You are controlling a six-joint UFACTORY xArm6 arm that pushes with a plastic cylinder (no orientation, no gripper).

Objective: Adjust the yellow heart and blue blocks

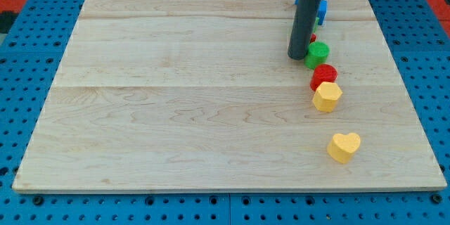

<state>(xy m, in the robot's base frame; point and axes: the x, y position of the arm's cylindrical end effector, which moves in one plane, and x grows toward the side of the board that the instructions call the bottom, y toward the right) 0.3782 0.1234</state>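
The yellow heart [344, 146] lies alone on the wooden board [176, 91] at the lower right. A blue block [322, 10] sits near the view's top right, mostly hidden behind my rod, so its shape is unclear. My tip [297, 57] rests on the board just left of a green block [317, 54] and below the blue block. A yellow hexagon-like block [327, 97] lies below a red block [324, 76], touching it. The yellow heart is well below my tip.
A sliver of another red block [313, 38] shows just right of the rod, above the green block. The green, red and yellow blocks form a short column down the right side. A blue pegboard [21, 77] surrounds the board.
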